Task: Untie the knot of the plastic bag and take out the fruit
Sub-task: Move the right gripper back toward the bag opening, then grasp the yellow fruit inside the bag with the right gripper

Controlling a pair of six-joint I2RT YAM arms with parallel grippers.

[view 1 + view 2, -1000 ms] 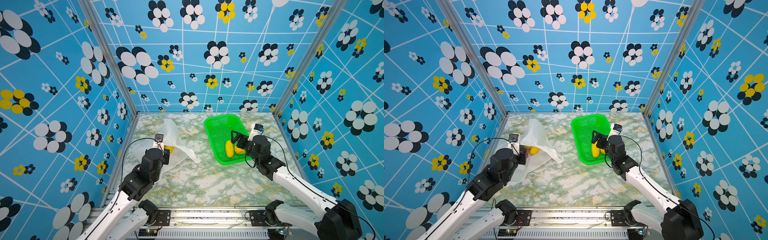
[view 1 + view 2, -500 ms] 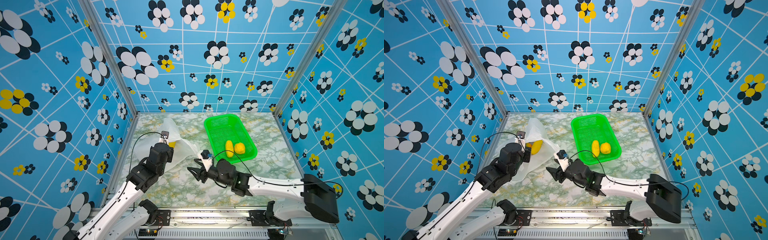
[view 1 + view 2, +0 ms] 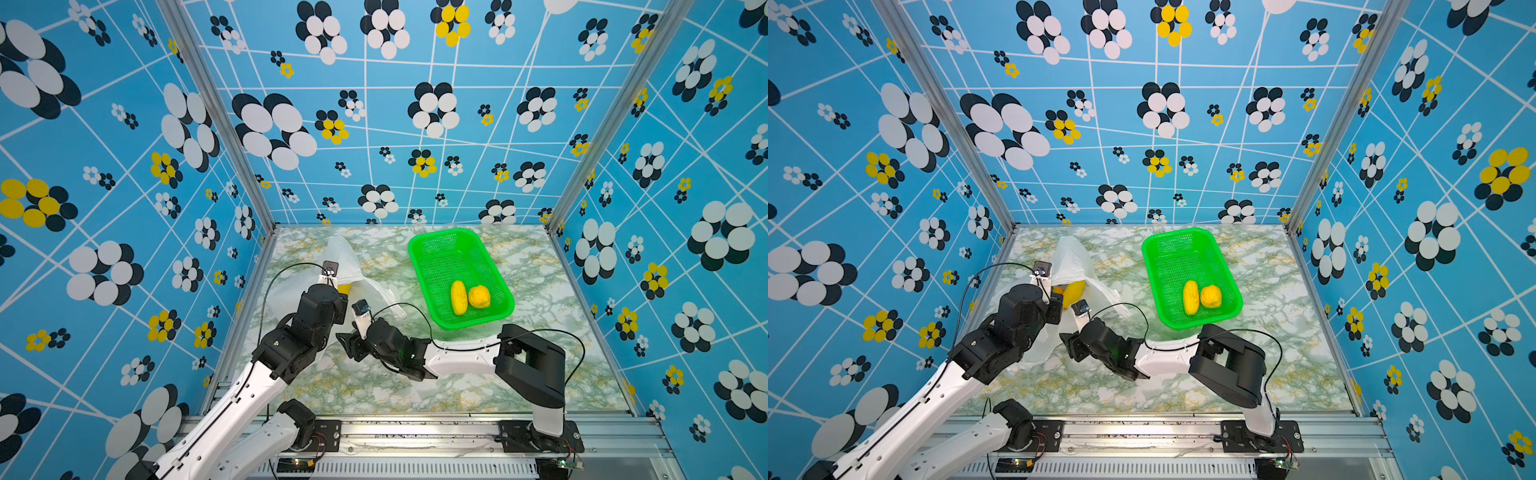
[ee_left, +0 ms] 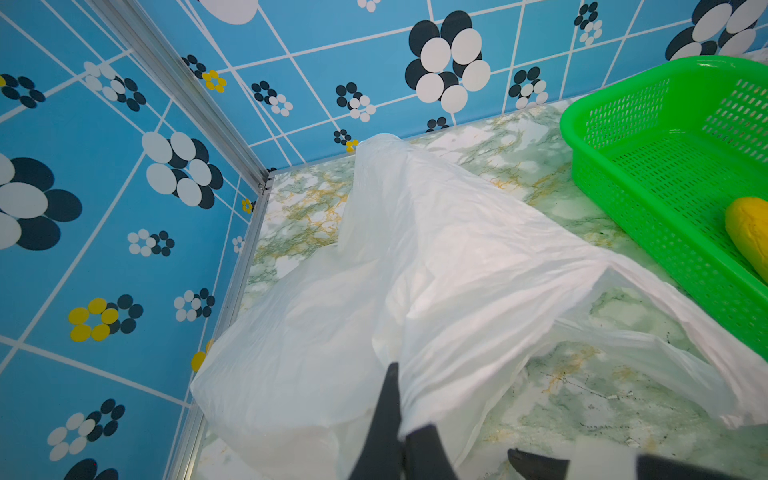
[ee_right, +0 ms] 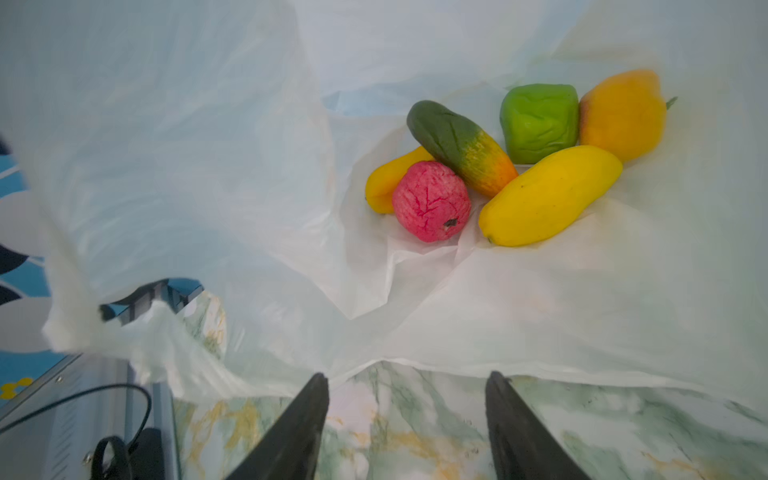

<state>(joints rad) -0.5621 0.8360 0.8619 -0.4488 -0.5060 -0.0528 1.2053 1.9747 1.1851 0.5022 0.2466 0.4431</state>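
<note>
As the plastic bag [image 3: 341,255] gapes open with no knot to be seen, the untying is judged done.
- Bag: on the marble table [image 3: 540,374], near the left wall.
- left gripper [image 4: 401,415]: closed tight on the bag's upper film, holding the mouth up.
- right gripper [image 5: 407,376]: jaws apart, empty, low at the bag's rim, pointing inside.
- Fruit out: yellow long piece [image 3: 459,297] and orange round piece [image 3: 479,296], in the green basket [image 3: 449,257].
- Fruit in the bag: six seen, namely a red bumpy ball [image 5: 431,201], large yellow piece [image 5: 548,195], green-orange long piece [image 5: 461,149], green piece [image 5: 539,122], yellow-orange piece [image 5: 623,114] and small yellow piece [image 5: 388,180].
- Outstanding: removal of these six.
</note>
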